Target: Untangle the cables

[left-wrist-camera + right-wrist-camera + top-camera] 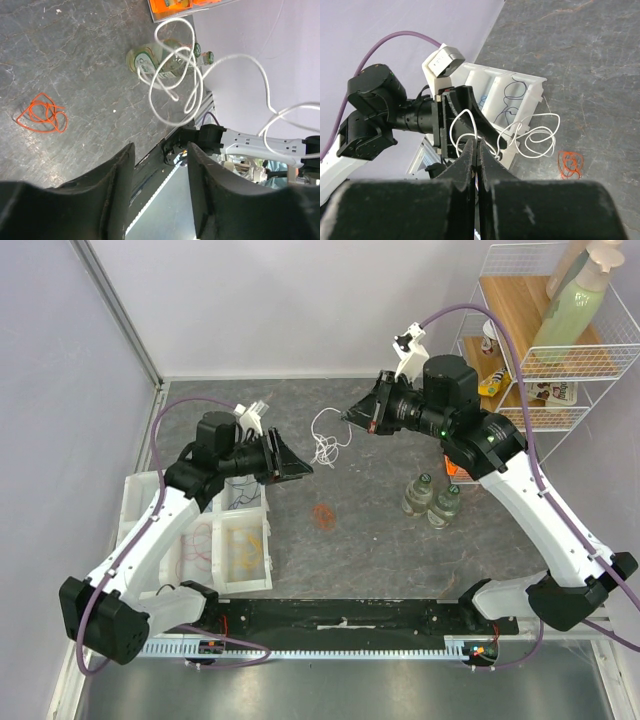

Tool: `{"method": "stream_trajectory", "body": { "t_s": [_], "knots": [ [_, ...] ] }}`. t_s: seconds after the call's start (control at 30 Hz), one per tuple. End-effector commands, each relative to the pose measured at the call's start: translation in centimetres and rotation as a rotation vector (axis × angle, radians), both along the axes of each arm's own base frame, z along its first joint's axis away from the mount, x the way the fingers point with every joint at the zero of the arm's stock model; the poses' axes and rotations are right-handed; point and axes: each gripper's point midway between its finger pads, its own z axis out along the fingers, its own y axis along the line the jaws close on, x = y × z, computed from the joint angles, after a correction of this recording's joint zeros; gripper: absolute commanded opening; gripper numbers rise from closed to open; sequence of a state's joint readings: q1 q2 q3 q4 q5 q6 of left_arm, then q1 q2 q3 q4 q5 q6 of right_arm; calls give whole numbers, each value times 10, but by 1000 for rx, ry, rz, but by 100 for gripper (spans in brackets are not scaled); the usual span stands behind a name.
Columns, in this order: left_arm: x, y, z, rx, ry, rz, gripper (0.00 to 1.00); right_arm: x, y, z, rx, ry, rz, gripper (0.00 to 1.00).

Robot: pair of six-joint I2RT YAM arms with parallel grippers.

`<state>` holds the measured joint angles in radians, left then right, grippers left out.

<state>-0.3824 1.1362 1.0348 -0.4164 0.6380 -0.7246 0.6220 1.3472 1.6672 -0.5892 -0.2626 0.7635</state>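
A tangled white cable (pixel 327 440) hangs in the air between my two grippers. My right gripper (pixel 350 415) is shut on it partway along; in the right wrist view the jaws (pixel 478 142) pinch the wire and its loops (pixel 535 135) dangle beyond. My left gripper (pixel 305 468) is open and empty, just left of the cable and pointing at it; in the left wrist view the cable (pixel 175 75) floats above the open jaws (pixel 159 150). A red-orange cable (pixel 323 515) lies loose on the table, also in the wrist views (pixel 42 114) (pixel 570 164).
A white compartment tray (pixel 135 490) at the left holds dark-blue (pixel 243 495), red (pixel 200 540) and yellow (pixel 248 548) wires. Two small bottles (pixel 430 500) stand right of centre, an orange packet (pixel 455 472) behind them. A wire shelf rack (pixel 540 350) is at the far right.
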Motion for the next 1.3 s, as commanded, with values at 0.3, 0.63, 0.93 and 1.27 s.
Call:
{"method": "stream_trajectory", "body": {
  "t_s": [0.3, 0.63, 0.93, 1.27],
  "knots": [
    [-2, -1, 31, -58, -133, -2, 48, -9, -1, 41, 142, -22, 14, 0],
    [-7, 25, 26, -53, -279, 146, 45, -7, 0, 69, 283, 39, 22, 0],
    [1, 12, 26, -217, -286, 154, 63, -8, 3, 96, 377, 37, 57, 0],
    [7, -3, 37, -358, -295, 121, 61, -4, 7, 104, 431, 44, 75, 0]
  ]
}}
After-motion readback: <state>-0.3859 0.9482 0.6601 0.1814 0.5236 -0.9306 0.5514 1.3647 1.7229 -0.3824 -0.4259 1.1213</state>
